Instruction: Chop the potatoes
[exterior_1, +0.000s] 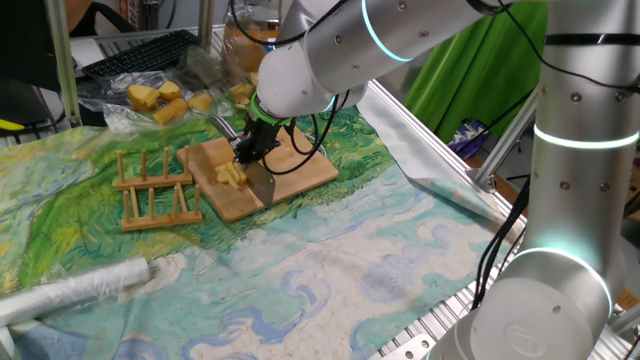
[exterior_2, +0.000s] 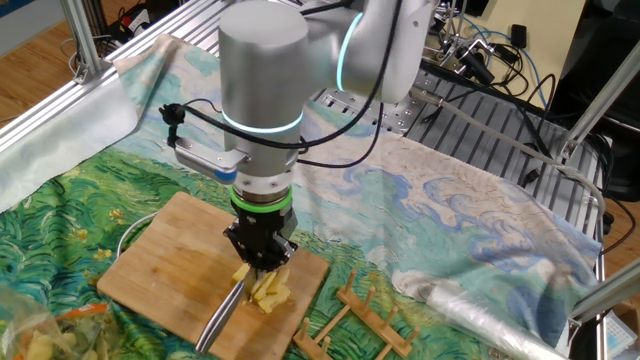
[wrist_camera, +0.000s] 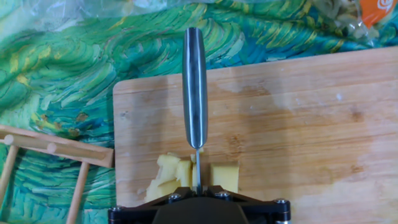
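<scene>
A painted-swirl cloth (exterior_1: 330, 270), greens running into pale blues and creams, drapes the whole table, and bare ribbed metal (exterior_1: 455, 320) shows at its near edge in one fixed view. Behind, a bright green curtain (exterior_1: 470, 70) hangs at the right, a dark keyboard (exterior_1: 140, 52) sits at the back left. Swing to the other fixed view: wood-plank floor (exterior_2: 30, 45) at the far left corner, silver frame posts (exterior_2: 78, 40) rising, a tangle of black and blue cables (exterior_2: 490, 60) over slatted metal (exterior_2: 480, 120) at the back. Light is even and bright, soft shadows only
</scene>
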